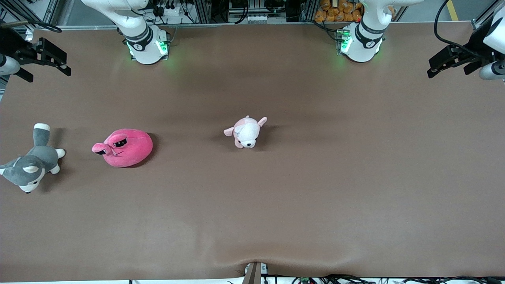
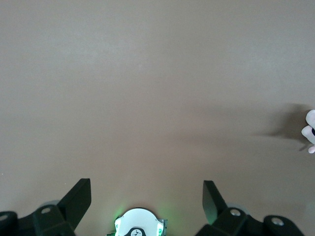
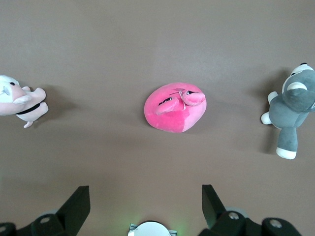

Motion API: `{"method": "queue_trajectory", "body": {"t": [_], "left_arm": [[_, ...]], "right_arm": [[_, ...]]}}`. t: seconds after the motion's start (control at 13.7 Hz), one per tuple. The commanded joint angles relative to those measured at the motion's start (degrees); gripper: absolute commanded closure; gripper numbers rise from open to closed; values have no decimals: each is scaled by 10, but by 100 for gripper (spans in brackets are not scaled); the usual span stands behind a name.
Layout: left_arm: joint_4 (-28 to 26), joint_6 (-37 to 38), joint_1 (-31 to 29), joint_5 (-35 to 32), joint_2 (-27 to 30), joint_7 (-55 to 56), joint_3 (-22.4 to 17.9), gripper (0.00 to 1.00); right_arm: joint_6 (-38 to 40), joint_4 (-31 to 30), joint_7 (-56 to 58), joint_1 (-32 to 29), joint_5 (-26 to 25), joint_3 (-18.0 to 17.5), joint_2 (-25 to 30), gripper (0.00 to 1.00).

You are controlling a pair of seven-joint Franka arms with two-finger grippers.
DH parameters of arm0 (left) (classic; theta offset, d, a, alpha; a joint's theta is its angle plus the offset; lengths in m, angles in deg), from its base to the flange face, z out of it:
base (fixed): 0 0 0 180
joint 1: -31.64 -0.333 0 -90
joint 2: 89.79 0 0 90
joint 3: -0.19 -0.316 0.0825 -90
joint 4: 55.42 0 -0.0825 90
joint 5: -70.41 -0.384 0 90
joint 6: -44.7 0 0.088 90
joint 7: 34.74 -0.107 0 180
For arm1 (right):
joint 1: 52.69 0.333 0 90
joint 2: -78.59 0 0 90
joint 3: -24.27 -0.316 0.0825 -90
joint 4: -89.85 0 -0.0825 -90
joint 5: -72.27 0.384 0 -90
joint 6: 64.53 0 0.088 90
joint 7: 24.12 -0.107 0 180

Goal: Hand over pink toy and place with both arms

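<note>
The pink toy (image 1: pixel 125 147), a round hot-pink plush with dark eyes, lies on the brown table (image 1: pixel 315 177) toward the right arm's end. It also shows in the right wrist view (image 3: pixel 174 106). My right gripper (image 1: pixel 59 59) hangs open and empty, high over the right arm's end of the table; in its wrist view (image 3: pixel 145 189) the toy lies well clear of the fingers. My left gripper (image 1: pixel 436 67) hangs open and empty, high over the left arm's end of the table; its wrist view (image 2: pixel 147 183) shows bare table between the fingers.
A pale pink-and-white puppy plush (image 1: pixel 246 132) lies mid-table, also in the right wrist view (image 3: pixel 19 101) and at the edge of the left wrist view (image 2: pixel 310 130). A grey-and-white husky plush (image 1: pixel 31 165) lies beside the pink toy at the table's end, also in the right wrist view (image 3: pixel 291 110).
</note>
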Motion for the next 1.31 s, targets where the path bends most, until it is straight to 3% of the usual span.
{"method": "queue_trajectory", "body": {"t": [0.0, 1.24], "left_arm": [[24, 12, -2, -15, -8, 2, 5, 0], [29, 22, -3, -15, -9, -2, 3, 0]], "right_arm": [[10, 14, 8, -1, -8, -1, -7, 0], [11, 14, -24, -3, -3, 1, -7, 0]]}}
